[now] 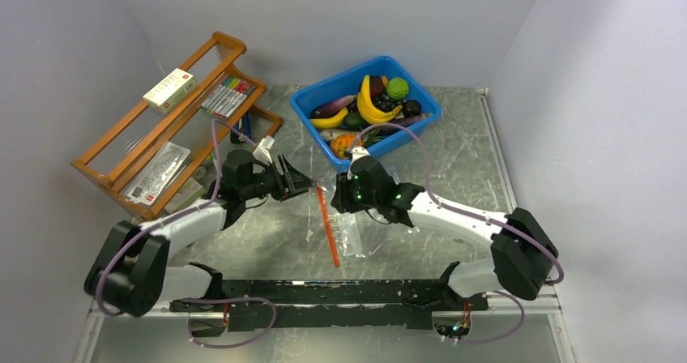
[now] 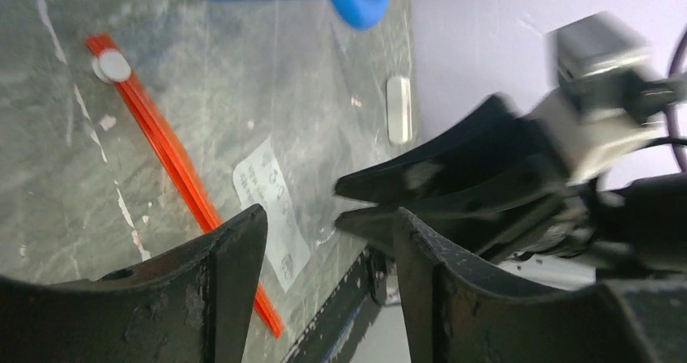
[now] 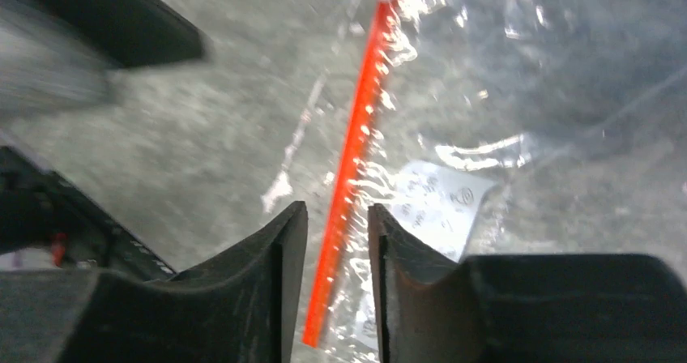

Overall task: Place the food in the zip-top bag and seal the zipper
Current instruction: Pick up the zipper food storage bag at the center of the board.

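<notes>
Zip-top bag (image 1: 350, 232): lies flat on the tabletop (image 1: 454, 160), between the two arms and in front of the blue bin (image 1: 405, 132).
Zipper (image 1: 328, 227): straight red-orange strip along the bag's left edge, with a white slider (image 2: 113, 66) at its far end.
Food (image 1: 374, 102): piled in the blue bin; the banana bunch (image 1: 369, 104) and bumpy green ball (image 1: 397, 87) lie on top.
Left claw (image 1: 310, 186): released, fingers well apart with nothing between them, just left of the zipper's far end.
Right claw (image 3: 338, 213): parted by a narrow gap, gripping nothing, hovering over the zipper.
Wooden rack (image 1: 162, 128): far left.
</notes>
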{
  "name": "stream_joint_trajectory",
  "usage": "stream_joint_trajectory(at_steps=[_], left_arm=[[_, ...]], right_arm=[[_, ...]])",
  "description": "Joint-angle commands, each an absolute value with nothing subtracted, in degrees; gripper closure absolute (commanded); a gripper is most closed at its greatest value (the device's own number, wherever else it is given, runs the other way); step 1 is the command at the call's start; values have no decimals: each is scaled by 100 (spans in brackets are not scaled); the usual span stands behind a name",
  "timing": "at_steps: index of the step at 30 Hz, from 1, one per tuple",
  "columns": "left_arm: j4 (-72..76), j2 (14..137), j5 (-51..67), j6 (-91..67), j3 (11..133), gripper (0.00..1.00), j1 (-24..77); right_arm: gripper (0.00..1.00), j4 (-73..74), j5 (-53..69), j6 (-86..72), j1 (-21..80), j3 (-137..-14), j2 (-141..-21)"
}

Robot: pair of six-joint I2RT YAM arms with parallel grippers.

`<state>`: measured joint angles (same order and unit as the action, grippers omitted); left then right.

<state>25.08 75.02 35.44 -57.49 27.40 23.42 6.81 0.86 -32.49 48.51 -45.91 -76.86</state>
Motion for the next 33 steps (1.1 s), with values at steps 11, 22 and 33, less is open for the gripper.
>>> stream_joint_trajectory(at_steps=[11, 22, 33], left_arm=[[-538, 4567, 501, -3947, 3661, 38, 2381], [-1209, 3307, -381, -3549, 3744, 35, 2382], [-1192, 3458, -78, -3615, 3674, 35, 2377]], right_arm=[[55, 1905, -1610, -3806, 6006, -5419, -9056], [52, 2478, -2309, -3856, 6384, -6335, -10374], [92, 2435, -2769, -3719, 6417, -6084, -10641]])
